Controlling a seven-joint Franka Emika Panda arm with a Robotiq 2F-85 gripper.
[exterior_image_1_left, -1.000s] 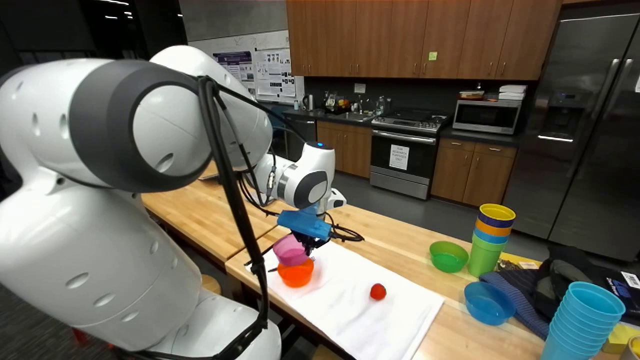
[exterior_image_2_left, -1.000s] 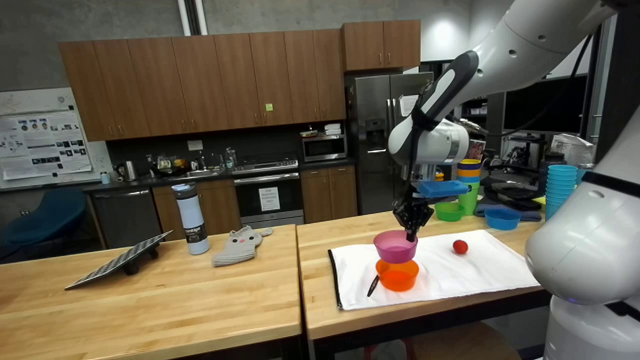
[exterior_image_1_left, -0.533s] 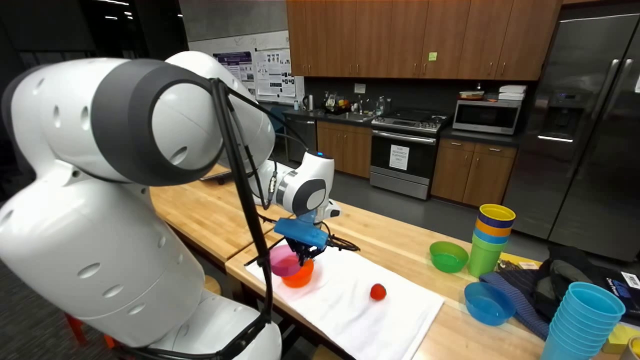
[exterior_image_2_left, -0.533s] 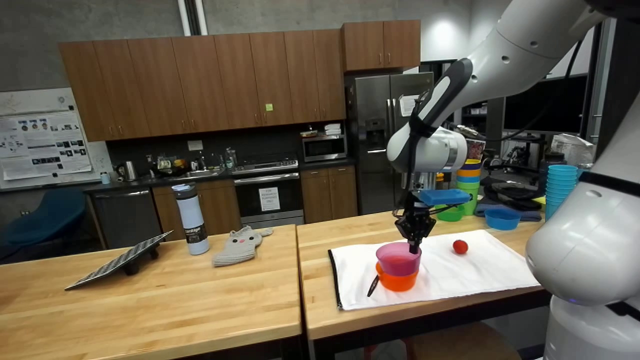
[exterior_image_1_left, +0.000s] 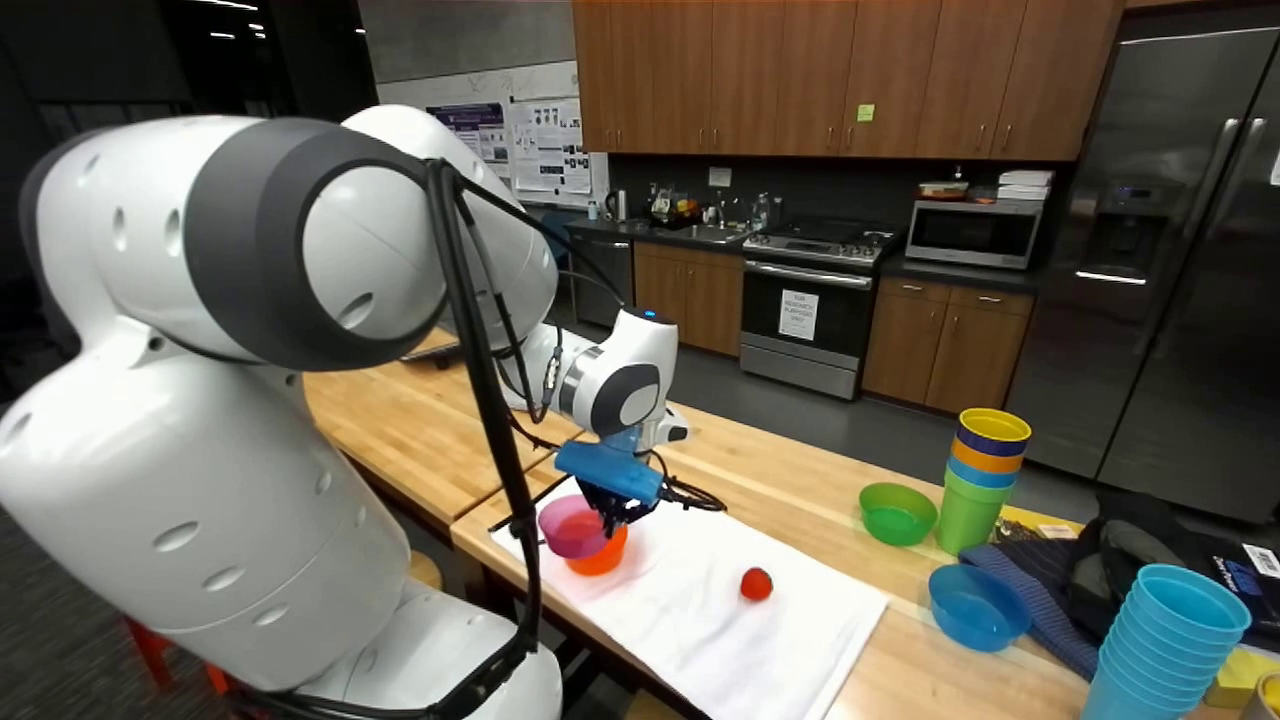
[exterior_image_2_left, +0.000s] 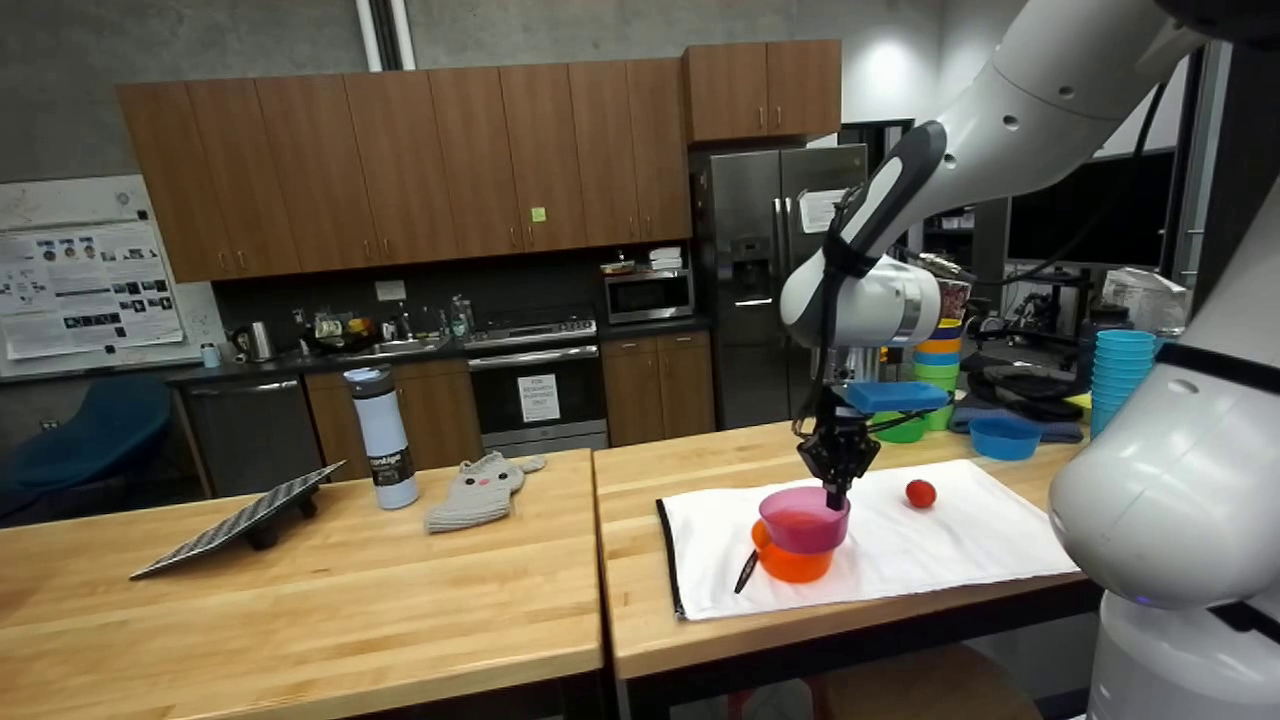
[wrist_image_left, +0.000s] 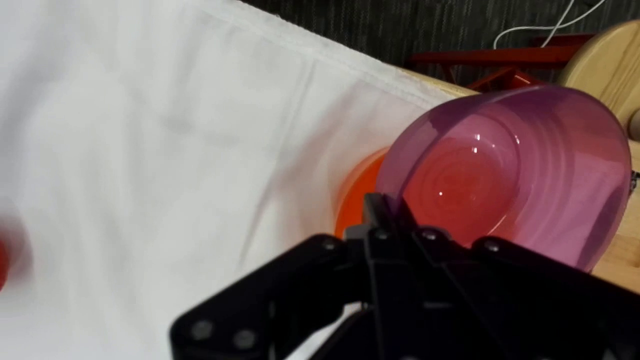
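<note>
My gripper (wrist_image_left: 392, 206) is shut on the near rim of a translucent pink bowl (wrist_image_left: 555, 155), one finger inside it and one outside. The bowl hangs tilted in the wrist view. Below it an orange bowl (exterior_image_2_left: 797, 568) sits on a white cloth (exterior_image_1_left: 740, 640). In both exterior views the pink bowl (exterior_image_2_left: 803, 525) overlaps the upper part of the orange one, off to one side; whether they touch I cannot tell. Part of the orange bowl (wrist_image_left: 356, 202) is hidden behind the pink one. A red ball (exterior_image_1_left: 756, 584) lies on the cloth, apart from the bowls.
A black pen-like object (exterior_image_2_left: 746, 572) lies beside the orange bowl. Farther along the table stand a green bowl (exterior_image_1_left: 897, 515), a blue bowl (exterior_image_1_left: 978, 608), stacked coloured cups (exterior_image_1_left: 975, 500) and stacked light-blue cups (exterior_image_1_left: 1165, 645). A bottle (exterior_image_2_left: 382, 440) is on the adjoining table.
The gripper has lowered the pink bowl from above the orange bowl to close against it, then shifted it slightly sideways. The orange bowl and red ball have stayed put.
</note>
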